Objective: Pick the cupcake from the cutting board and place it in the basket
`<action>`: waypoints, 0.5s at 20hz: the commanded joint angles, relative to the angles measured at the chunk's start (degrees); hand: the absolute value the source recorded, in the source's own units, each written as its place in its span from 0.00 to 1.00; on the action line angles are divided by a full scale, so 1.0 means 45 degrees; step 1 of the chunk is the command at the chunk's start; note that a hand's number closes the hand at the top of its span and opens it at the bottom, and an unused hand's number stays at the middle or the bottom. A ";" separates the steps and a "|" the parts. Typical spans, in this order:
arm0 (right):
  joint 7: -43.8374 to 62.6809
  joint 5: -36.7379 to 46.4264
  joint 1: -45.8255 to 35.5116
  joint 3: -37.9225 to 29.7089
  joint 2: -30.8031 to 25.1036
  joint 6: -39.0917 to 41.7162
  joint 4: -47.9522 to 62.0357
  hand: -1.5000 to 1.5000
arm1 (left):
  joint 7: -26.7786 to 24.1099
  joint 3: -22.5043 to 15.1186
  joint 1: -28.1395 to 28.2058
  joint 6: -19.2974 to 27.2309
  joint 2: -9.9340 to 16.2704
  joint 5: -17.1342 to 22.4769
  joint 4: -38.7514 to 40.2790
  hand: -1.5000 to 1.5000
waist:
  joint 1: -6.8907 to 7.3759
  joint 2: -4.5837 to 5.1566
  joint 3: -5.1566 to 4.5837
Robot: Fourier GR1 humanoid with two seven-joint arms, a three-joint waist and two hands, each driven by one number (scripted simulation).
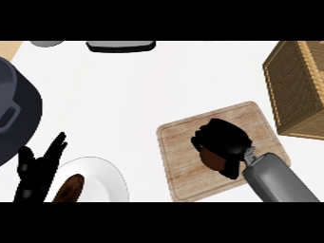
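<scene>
Cupcake [212,157] is sitting on the cutting board [192,166] with the right hand [224,138] curled down over it, so most of it's hidden. All I can make out is a brown rounded bit poking out under the black fingers. Looks to me like the grab is happening right now and the lift hasn't started, since the thing appears to be down on the wood.

Board is pale wood with visible plank lines and rounded corners, lying flat on the white counter [136,95]. Basket [301,90] is up and to the right of that hand, just past the board's corner. It's square, woven wicker, tall walls, open top, so the cupcake probably has to go up and over the rim, not slide in.

Left hand [38,166] is off at the far side, fingers straight and pointing up, just resting. Right beside it there's a smooth white plate [111,178] with something dark brown on it. Above that hand is a big dark grey pot [3,109] with a handle, matte looking.
</scene>
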 commanded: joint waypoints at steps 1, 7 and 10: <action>0.3792 -0.0064 0.1199 -0.2394 0.0520 -0.0091 0.0593 1.00 | 0.0101 0.0277 0.0519 0.0136 -0.0027 0.0158 0.0481 0.50 | -0.0670 0.0085 -0.0115; 0.7872 -0.0851 0.2707 -0.4133 0.3405 -0.1566 -0.2080 1.00 | 0.0057 0.0323 0.1064 0.0035 -0.0033 0.0299 -0.0009 0.50 | -0.0568 -0.0031 -0.0108; 0.7604 -0.4495 0.2639 -0.5449 0.3769 -0.3047 -0.3426 1.00 | 0.0055 0.0262 0.1207 -0.0016 0.0071 0.0193 -0.0164 0.50 | -0.0505 -0.0019 -0.0018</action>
